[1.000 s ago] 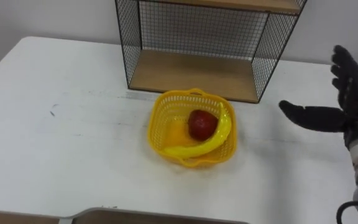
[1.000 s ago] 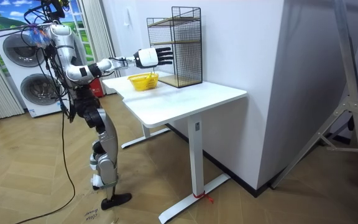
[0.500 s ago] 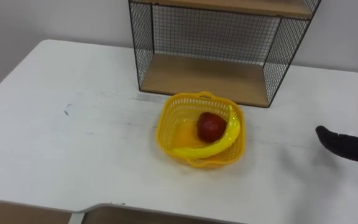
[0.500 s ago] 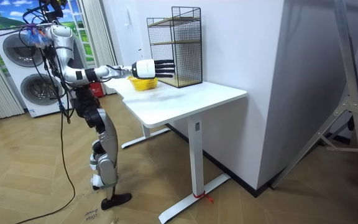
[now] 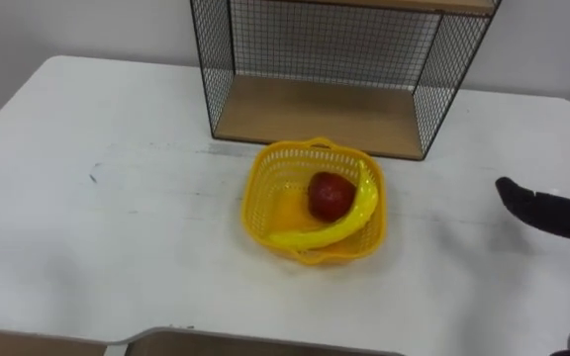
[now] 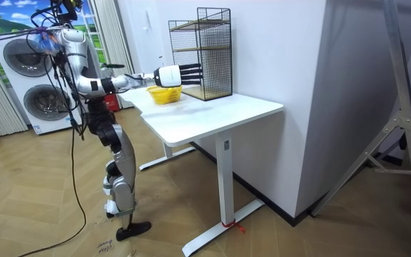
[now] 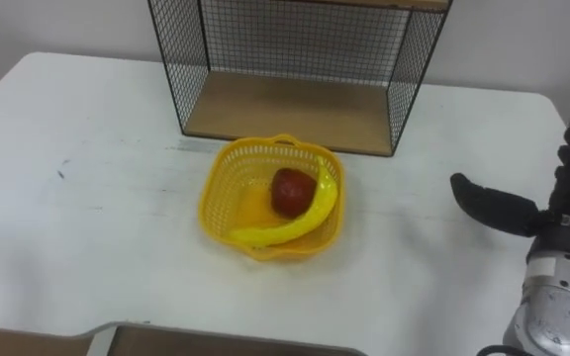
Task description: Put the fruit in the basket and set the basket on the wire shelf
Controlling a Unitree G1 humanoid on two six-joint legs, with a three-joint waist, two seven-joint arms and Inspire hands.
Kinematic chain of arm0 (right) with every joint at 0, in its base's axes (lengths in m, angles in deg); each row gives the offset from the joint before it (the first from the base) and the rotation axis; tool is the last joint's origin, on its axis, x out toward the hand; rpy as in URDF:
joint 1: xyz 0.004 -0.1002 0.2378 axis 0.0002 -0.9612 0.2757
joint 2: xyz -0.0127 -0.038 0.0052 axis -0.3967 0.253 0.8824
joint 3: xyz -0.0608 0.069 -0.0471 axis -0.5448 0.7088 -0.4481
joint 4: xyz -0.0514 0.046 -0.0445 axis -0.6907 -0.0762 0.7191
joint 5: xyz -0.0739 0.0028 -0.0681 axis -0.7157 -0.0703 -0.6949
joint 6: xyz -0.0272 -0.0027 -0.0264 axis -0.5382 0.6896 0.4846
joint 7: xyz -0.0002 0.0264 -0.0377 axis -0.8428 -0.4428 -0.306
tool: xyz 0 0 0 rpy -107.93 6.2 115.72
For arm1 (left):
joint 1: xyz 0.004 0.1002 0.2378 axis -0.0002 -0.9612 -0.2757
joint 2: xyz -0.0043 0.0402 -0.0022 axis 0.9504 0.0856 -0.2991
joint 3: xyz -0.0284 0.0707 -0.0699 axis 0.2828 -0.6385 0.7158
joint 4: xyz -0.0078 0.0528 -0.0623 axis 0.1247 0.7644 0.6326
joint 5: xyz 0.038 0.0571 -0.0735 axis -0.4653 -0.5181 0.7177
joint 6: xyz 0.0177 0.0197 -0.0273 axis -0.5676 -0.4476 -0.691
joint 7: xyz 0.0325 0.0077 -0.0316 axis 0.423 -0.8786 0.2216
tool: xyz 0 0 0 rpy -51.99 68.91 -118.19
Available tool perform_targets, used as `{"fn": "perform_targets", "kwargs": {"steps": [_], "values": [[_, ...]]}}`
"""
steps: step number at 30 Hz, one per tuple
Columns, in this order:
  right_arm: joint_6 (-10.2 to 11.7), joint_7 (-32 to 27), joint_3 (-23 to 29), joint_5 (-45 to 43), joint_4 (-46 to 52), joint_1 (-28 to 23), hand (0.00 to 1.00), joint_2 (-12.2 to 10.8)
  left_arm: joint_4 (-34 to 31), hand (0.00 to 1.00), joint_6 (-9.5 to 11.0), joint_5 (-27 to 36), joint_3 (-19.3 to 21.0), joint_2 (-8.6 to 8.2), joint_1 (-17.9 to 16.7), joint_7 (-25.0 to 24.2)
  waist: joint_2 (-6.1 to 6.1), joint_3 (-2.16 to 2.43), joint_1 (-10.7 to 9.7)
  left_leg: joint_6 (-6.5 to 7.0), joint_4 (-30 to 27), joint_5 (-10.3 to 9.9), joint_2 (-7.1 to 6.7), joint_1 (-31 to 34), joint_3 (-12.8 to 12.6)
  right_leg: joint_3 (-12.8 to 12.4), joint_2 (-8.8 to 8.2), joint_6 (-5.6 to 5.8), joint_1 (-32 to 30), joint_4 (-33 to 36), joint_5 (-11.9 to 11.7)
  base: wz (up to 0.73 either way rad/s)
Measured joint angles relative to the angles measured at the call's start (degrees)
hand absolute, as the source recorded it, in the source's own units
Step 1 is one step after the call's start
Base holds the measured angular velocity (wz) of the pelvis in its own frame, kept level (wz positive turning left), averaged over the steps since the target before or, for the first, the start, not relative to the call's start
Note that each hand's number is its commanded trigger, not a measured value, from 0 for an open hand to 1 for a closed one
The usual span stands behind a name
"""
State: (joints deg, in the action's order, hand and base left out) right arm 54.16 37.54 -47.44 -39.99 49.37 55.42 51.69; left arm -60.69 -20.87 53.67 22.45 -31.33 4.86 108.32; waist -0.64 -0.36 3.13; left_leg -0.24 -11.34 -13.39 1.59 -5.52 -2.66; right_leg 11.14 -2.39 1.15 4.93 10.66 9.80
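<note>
A yellow plastic basket [image 5: 249, 212] stands on the white table [image 5: 117, 227], just in front of the black wire shelf [image 5: 321, 113] with its wooden bottom board. In the basket lie a red apple [image 5: 331, 194] and a yellow banana [image 5: 350, 219] that curves round the apple's right side. My right hand [image 7: 564, 194] hovers over the table to the right of the basket, apart from it, open, its thumb pointing toward the basket. In the room view the right hand [image 6: 170, 73] is stretched out beside the basket [image 6: 164, 93].
The shelf [image 6: 202, 53] stands at the table's back edge against the wall, with a second level above. The table's front edge [image 5: 265, 336] lies close below the basket. Washing machines [image 6: 27, 93] stand behind me in the room view.
My right hand has dropped lower and drawn back to the right edge of the left eye view. The camera has shifted a little. Basket and fruit have not moved.
</note>
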Motion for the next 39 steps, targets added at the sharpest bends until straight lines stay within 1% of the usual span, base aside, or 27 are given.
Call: {"fn": "perform_targets", "kwargs": {"steps": [1,2,3,4,6,7,9,10,11,13,14,15,17,18,19,22,25,27,31,33,36,38,39], "values": [[0.5,0.01,-0.38,0.39,-0.45,0.43,0.0,0.0,0.0,0.0,0.0,0.03,-1.09,0.04,0.01,-0.98,-0.03,0.0,-0.08,0.0,0.02,0.0,0.01,0.02,0.0,0.01,0.01,0.0,-0.01,0.01,0.0,0.0],[1.28,0.27,-0.9,1.06,-1.19,0.88,0.0,-0.1,0.04,0.0,0.0,0.03,-3.1,0.04,0.19,-2.96,-0.06,0.0,-0.59,0.0,0.1,0.0,0.01,0.1,0.0,-0.02,0.04,0.0,-0.07,0.0,0.0,0.0],[1.33,1.04,-0.93,1.89,-1.22,0.9,0.0,-0.55,0.14,0.0,0.0,-0.01,-4.79,0.06,0.35,-5.39,-0.1,-0.01,-0.98,0.0,0.17,0.0,0.01,0.18,0.05,-0.01,0.05,0.0,-0.18,-0.03,0.0,0.0],[1.33,1.48,-1.01,2.76,-1.22,0.9,0.0,-0.8,0.23,0.0,0.0,0.0,-5.42,0.07,0.36,-6.66,-0.08,-0.02,-1.12,0.0,0.2,0.0,0.01,0.17,0.06,-0.01,0.05,0.0,-0.18,-0.04,0.0,0.0],[1.33,2.73,-1.61,6.07,-1.29,0.88,0.0,-1.13,0.93,0.0,0.0,0.5,-7.09,0.1,0.52,-11.26,-0.05,-0.06,-1.42,0.03,0.39,0.04,0.03,-0.08,-0.47,-0.34,0.06,0.0,-0.4,0.0,0.0,-0.07],[1.34,3.0,-1.84,6.98,-1.29,0.88,0.0,-1.15,0.99,0.0,0.0,1.13,-7.47,0.1,0.6,-12.34,-0.07,-0.06,-1.45,0.04,0.38,0.04,0.04,-0.07,-0.52,-0.46,0.07,0.0,-0.48,0.02,0.0,-0.14],[1.65,4.48,-3.11,9.72,-1.28,0.88,0.0,-1.16,1.45,0.0,0.0,2.5,-8.54,0.1,0.83,-16.93,-0.28,-0.09,-1.39,0.04,0.44,0.04,0.12,-0.07,-1.19,-1.27,0.19,0.0,-0.91,0.04,0.0,-0.18],[1.72,4.9,-3.47,10.11,-1.28,0.88,0.0,-1.15,1.56,0.0,0.0,2.72,-8.88,0.12,0.83,-17.92,-0.34,-0.13,-1.4,0.04,0.47,0.04,0.13,-0.11,-1.39,-1.5,0.21,0.0,-0.97,0.04,0.0,-0.15],[1.85,5.89,-4.25,10.45,-1.35,0.88,0.0,-1.18,1.95,0.0,0.0,2.97,-9.96,0.2,0.84,-19.92,-0.34,-0.13,-1.58,0.04,0.52,0.04,0.13,-0.17,-1.59,-1.67,0.22,0.01,-0.98,0.02,-0.01,-0.07],[2.82,8.14,-6.04,12.18,-3.0,0.98,0.0,-1.44,4.15,0.0,-0.01,4.37,-12.57,0.2,1.39,-24.49,-0.35,-0.13,-1.59,0.04,0.55,0.04,0.13,-0.3,-1.76,-1.73,0.22,0.04,-0.86,-0.01,-0.03,-0.02],[3.04,8.7,-6.58,12.97,-3.82,1.04,0.0,-1.56,4.98,0.0,-0.01,5.17,-13.42,0.2,1.61,-25.51,-0.36,-0.13,-1.68,0.04,0.55,0.04,0.14,-0.33,-1.78,-1.78,0.23,0.04,-0.84,-0.01,-0.03,0.0],[3.02,9.39,-7.7,14.47,-5.09,1.03,0.0,-1.68,6.74,0.0,-0.04,6.41,-15.11,0.19,1.87,-27.27,-0.34,-0.13,-1.76,0.04,0.55,0.04,0.15,-0.33,-1.83,-1.85,0.25,0.04,-0.87,-0.02,-0.03,0.0],[2.93,10.63,-8.41,15.05,-6.01,1.01,0.0,-2.47,9.06,0.0,-0.43,7.66,-16.89,0.1,2.1,-29.65,-0.23,-0.2,-1.98,0.04,0.5,0.04,0.16,-0.1,-1.84,-1.82,0.25,0.03,-1.12,-0.02,-0.04,0.0],[2.92,11.26,-8.43,15.49,-6.0,1.02,0.0,-3.24,9.99,0.0,-1.08,7.79,-17.29,0.08,2.12,-31.19,-0.19,-0.21,-2.25,0.04,0.47,0.04,0.22,-0.01,-1.82,-1.79,0.3,0.01,-1.19,-0.02,-0.05,0.0],[2.92,11.48,-8.44,15.73,-6.0,1.02,0.0,-3.46,10.26,0.0,-1.23,7.8,-17.34,0.07,2.12,-31.88,-0.19,-0.21,-2.4,0.04,0.46,0.04,0.25,0.0,-1.82,-1.78,0.34,0.0,-1.18,-0.02,-0.06,0.0],[2.96,12.95,-8.44,17.03,-6.01,1.02,0.0,-3.5,10.84,0.0,-1.27,8.26,-17.36,0.07,2.24,-34.97,-0.08,-0.22,-2.97,0.03,0.47,0.04,0.32,0.0,-2.02,-1.9,0.41,-0.04,-1.28,0.0,-0.09,-0.03],[2.96,13.09,-9.27,17.4,-6.01,1.02,0.0,-3.66,10.85,0.0,-1.35,12.3,-17.37,0.04,2.27,-37.79,0.21,-0.06,-2.89,0.03,0.52,0.04,0.45,-0.14,-3.13,-3.02,0.57,-0.1,-1.71,0.26,-0.12,-0.17],[2.95,13.65,-10.21,17.44,-6.01,1.01,0.0,-4.39,10.86,0.0,-1.58,14.98,-17.55,-0.18,2.28,-39.74,0.31,-0.03,-3.07,0.03,0.53,0.04,0.51,-0.23,-3.45,-3.21,0.62,-0.13,-1.71,0.26,-0.16,-0.08],[2.89,13.77,-11.0,18.9,-6.09,0.93,0.0,-4.62,11.96,0.0,-2.68,16.83,-18.76,-0.44,2.27,-42.9,0.36,-0.06,-2.94,0.03,0.71,0.04,0.55,-1.24,-3.67,-3.39,0.65,-0.12,-0.9,0.15,-0.18,-0.01],[2.89,14.46,-11.7,19.13,-6.14,0.93,0.0,-4.63,12.64,0.0,-3.52,16.95,-19.17,-0.92,2.27,-44.58,0.37,-0.05,-2.94,0.03,0.7,0.04,0.61,-1.42,-3.76,-3.56,0.74,-0.13,-0.82,0.15,-0.19,-0.02],[2.84,16.19,-11.87,19.08,-6.81,0.97,0.0,-5.01,14.18,0.0,-3.87,16.89,-19.76,-0.98,2.29,-46.92,0.48,-0.06,-2.83,0.02,0.62,0.04,0.67,-1.36,-3.69,-3.52,0.8,-0.21,-0.8,0.19,-0.26,0.0],[2.77,17.27,-11.86,19.11,-8.31,0.99,0.0,-5.12,15.85,0.0,-4.3,17.05,-19.84,-1.01,2.27,-47.59,0.53,-0.08,-2.84,0.02,0.6,0.05,0.68,-1.33,-3.67,-3.54,0.81,-0.22,-0.84,0.29,-0.27,0.0],[2.41,17.56,-11.83,19.11,-9.02,0.99,0.0,-5.19,16.45,0.0,-5.04,17.9,-19.83,-1.02,2.27,-47.97,0.57,-0.1,-2.84,0.02,0.6,0.05,0.69,-1.21,-3.67,-3.6,0.81,-0.22,-1.06,0.48,-0.27,0.0]]}}
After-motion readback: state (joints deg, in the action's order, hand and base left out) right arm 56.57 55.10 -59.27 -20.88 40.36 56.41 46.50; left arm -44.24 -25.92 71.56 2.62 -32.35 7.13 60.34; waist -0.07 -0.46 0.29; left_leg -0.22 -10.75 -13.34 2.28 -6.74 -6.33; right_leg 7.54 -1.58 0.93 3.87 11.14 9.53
